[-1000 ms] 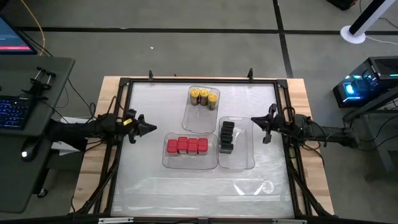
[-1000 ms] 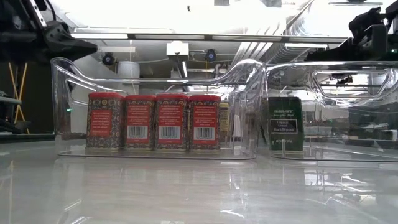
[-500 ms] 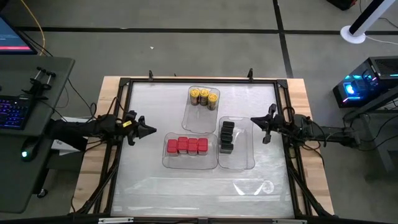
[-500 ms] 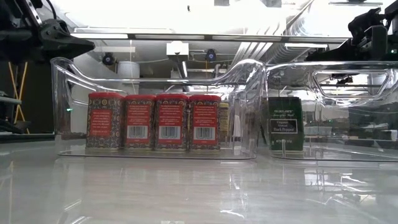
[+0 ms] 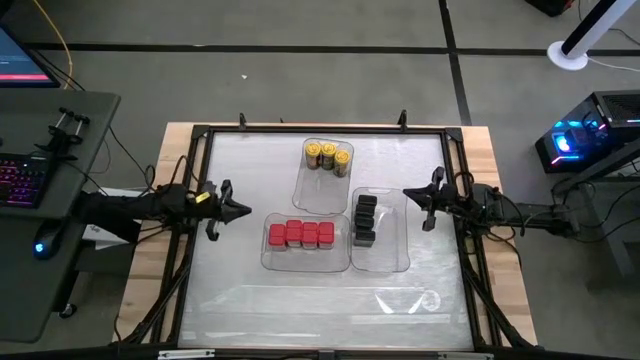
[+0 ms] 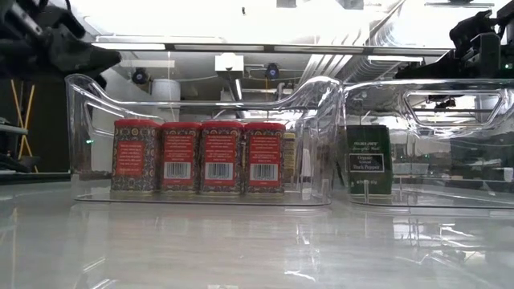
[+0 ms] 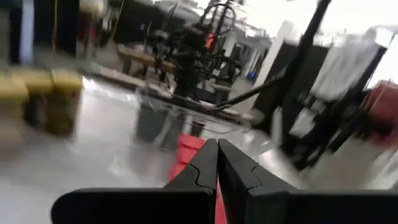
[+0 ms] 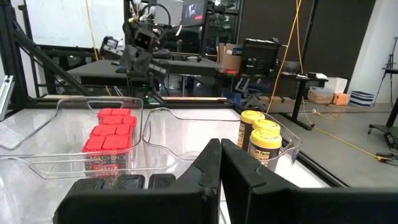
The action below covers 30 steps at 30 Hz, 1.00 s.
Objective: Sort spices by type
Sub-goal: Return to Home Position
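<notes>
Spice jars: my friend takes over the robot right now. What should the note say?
Left gripper: shut, empty, at the left side of the table. Right gripper: shut, empty, at the right side.
Yellow-lidded jars sit in the far tray; red tins in the near-left tray; dark tins in the right tray.
Done: each kind has its own tray; no spice lies loose.
Left: probably nothing but parking the arms.

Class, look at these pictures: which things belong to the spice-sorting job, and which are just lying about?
Job: red tins, yellow-lidded jars, dark tins, left claw, right claw.
Lying about: keyboard, blue-lit box, white stand base.
</notes>
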Tool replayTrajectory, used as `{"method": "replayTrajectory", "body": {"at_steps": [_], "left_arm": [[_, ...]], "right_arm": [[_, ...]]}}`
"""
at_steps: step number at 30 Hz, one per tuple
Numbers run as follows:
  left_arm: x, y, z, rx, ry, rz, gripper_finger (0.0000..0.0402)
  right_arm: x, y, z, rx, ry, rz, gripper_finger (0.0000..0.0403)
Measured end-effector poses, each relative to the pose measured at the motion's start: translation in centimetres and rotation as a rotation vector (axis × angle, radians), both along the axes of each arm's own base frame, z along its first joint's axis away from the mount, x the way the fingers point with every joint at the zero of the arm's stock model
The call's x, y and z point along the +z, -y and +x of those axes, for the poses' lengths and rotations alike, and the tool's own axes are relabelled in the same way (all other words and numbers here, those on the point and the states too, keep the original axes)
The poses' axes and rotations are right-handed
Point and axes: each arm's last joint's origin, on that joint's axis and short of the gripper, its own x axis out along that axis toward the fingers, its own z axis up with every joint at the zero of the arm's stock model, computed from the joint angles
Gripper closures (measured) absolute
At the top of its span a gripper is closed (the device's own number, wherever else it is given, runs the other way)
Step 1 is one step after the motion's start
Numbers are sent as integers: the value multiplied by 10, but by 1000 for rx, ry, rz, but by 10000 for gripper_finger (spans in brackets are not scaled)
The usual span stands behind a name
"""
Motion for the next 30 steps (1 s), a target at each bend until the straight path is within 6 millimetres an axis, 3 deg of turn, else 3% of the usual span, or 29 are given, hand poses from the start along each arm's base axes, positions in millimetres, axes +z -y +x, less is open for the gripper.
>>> {"method": "replayTrajectory", "body": {"at_steps": [2, 5, 30], "left_arm": [[0, -1, 0, 9, 0, 154, 401], [-1, -1, 0, 4, -6, 241, 401], [-2, -3, 0, 20, -14, 219, 402]], "right_arm": [[0, 0, 0, 0, 0, 0, 402], [0, 0, 0, 0, 0, 0, 402], [0, 0, 0, 0, -1, 0, 402]]}}
